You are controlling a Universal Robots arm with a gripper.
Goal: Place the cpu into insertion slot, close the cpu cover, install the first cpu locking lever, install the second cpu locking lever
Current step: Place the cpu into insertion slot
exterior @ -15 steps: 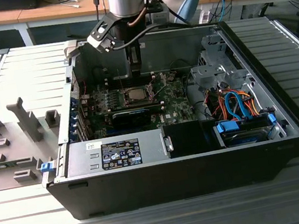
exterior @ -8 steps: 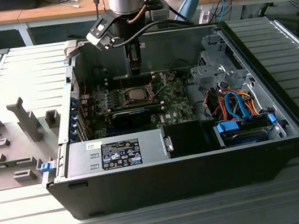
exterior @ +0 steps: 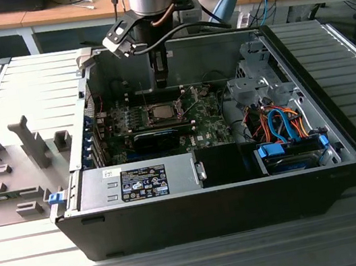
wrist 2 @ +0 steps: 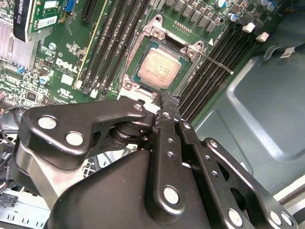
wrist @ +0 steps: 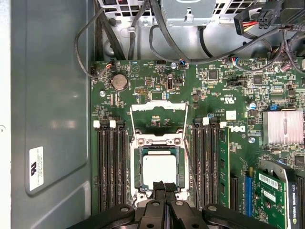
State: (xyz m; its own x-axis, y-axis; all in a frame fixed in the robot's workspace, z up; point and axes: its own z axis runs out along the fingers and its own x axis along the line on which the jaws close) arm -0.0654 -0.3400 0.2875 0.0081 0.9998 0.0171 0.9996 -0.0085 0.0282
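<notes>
The cpu [wrist: 158, 171], a small square chip with a pale metal top, lies flat in the insertion slot [wrist: 138, 168] on the green motherboard [wrist: 214, 95]; it also shows in the second wrist view [wrist 2: 158, 69] and the exterior view [exterior: 160, 113]. The cpu cover [wrist: 158, 106], a thin silver frame, stands swung open behind the slot. A thin locking lever [wrist 2: 217, 63] sticks out beside the socket, unlatched. My gripper [wrist: 164, 187] [wrist 2: 167, 101] hangs just above the socket's near edge, shut, with nothing between its fingers. In the exterior view the gripper [exterior: 163, 81] hovers over the board.
Long black memory slots [wrist: 110, 167] flank the socket on both sides. A finned heatsink [wrist: 282, 128] and a graphics card [wrist: 274, 195] lie nearby. The case walls [exterior: 306, 84], the power supply [exterior: 138, 180] and a cable bundle [exterior: 279, 123] surround the board.
</notes>
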